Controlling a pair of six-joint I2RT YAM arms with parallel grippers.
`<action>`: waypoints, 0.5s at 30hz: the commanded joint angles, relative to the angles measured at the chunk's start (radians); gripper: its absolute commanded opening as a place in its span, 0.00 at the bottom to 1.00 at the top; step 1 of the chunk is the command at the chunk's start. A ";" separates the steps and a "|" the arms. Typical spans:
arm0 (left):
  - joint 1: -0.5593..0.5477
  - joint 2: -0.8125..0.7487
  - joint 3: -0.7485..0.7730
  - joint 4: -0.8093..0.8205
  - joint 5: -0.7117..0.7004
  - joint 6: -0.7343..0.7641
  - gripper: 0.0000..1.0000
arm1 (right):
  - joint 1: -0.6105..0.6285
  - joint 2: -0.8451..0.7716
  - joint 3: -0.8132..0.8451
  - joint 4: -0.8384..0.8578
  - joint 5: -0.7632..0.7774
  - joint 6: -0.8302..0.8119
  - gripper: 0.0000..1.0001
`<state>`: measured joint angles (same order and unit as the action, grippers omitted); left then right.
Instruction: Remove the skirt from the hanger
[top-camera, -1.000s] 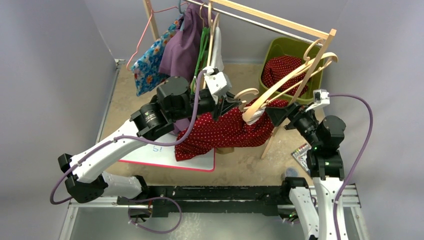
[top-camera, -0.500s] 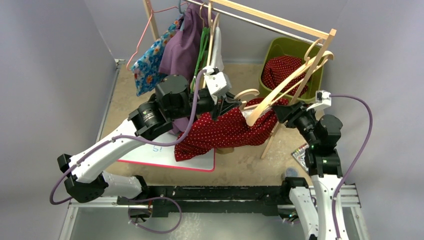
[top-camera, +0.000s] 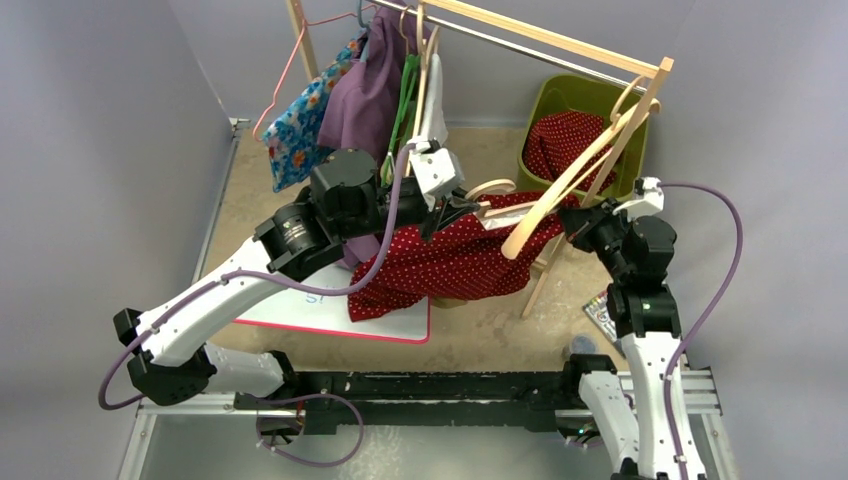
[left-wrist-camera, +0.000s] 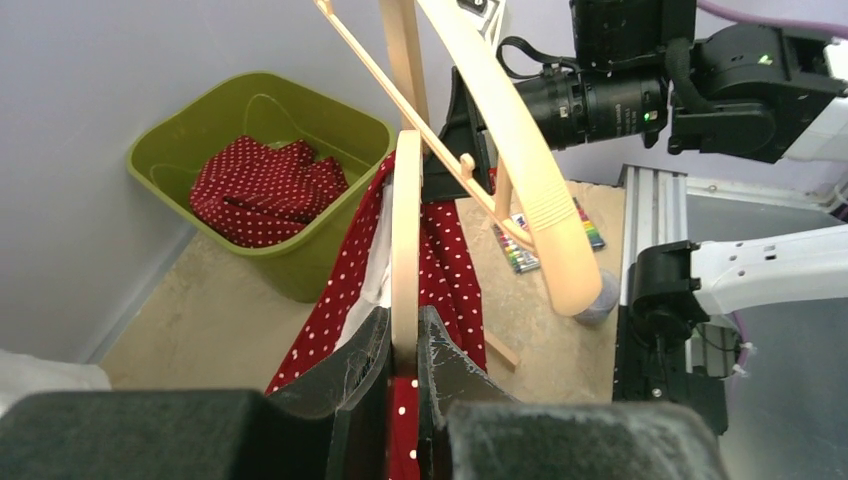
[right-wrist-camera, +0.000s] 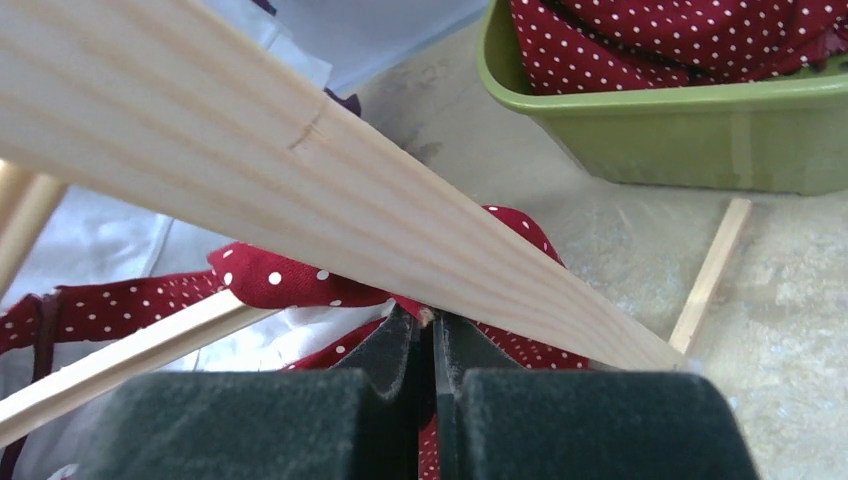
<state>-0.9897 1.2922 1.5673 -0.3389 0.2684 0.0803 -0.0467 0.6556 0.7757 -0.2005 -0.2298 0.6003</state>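
Having closed from wide, the right gripper (right-wrist-camera: 432, 322) is pinched on the skirt (top-camera: 450, 262), the hanger (left-wrist-camera: 405, 230) clamped by the left gripper (left-wrist-camera: 403, 328), so pulling-off is judged ready.

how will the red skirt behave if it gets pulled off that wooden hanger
Probably floppy: the red skirt sags in loose folds below the wooden hanger, so it should drape and trail rather than hold its shape. The cloth looks thin, so it is likely light. Where it wraps the hanger it may snag when pulled.
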 joint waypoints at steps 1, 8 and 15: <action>0.000 -0.058 0.062 0.040 -0.027 0.049 0.00 | -0.004 0.028 0.083 -0.053 0.130 -0.023 0.00; 0.002 -0.115 0.018 0.093 -0.080 0.042 0.00 | -0.004 0.075 0.112 -0.120 0.155 -0.058 0.00; 0.001 -0.142 -0.008 0.134 -0.150 0.043 0.00 | -0.006 0.092 0.110 -0.116 0.084 -0.064 0.00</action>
<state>-0.9897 1.1969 1.5566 -0.3286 0.1757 0.1009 -0.0441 0.7399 0.8536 -0.3248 -0.1715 0.5709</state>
